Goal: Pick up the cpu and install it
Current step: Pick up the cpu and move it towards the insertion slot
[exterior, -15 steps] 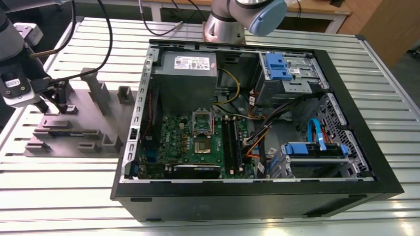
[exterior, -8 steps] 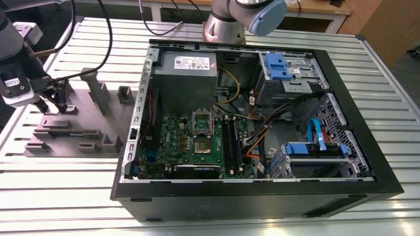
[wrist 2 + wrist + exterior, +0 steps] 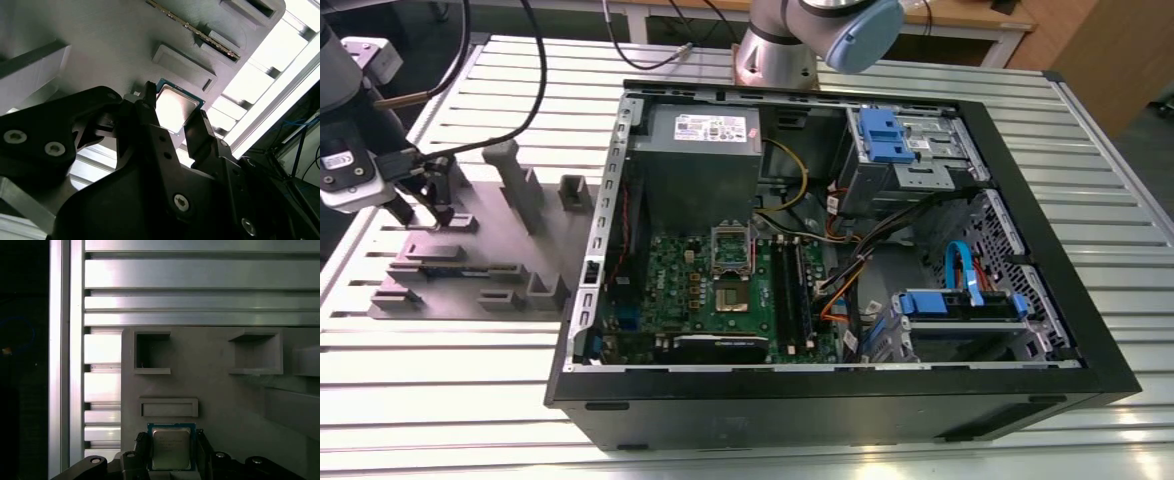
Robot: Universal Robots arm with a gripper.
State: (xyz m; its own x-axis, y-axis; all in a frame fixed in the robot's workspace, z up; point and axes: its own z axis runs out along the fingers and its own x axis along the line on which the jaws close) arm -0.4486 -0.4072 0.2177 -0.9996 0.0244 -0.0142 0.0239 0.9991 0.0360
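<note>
The cpu point(image 3: 171, 446), a small square chip with a silver top and a thin green rim, lies low on the grey parts holder point(image 3: 215, 390). In both wrist views my gripper point(image 3: 171, 456) has one black finger against each side of the cpu point(image 3: 175, 104), shut on it. In the exterior view the gripper point(image 3: 434, 212) stands over the holder point(image 3: 467, 265) at the exterior view's left. The open computer case point(image 3: 1067, 330) lies to the holder's right, its motherboard socket point(image 3: 731, 265) showing with its frame raised.
The holder carries upright posts point(image 3: 514, 185) and several recessed pockets point(image 3: 152, 352). Both holder and case rest on a slatted aluminium table point(image 3: 454, 350). A power-supply box point(image 3: 700, 150), blue drive brackets point(image 3: 887, 135) and loose cables point(image 3: 854, 270) sit inside the case. A second arm's base point(image 3: 781, 50) stands behind the case.
</note>
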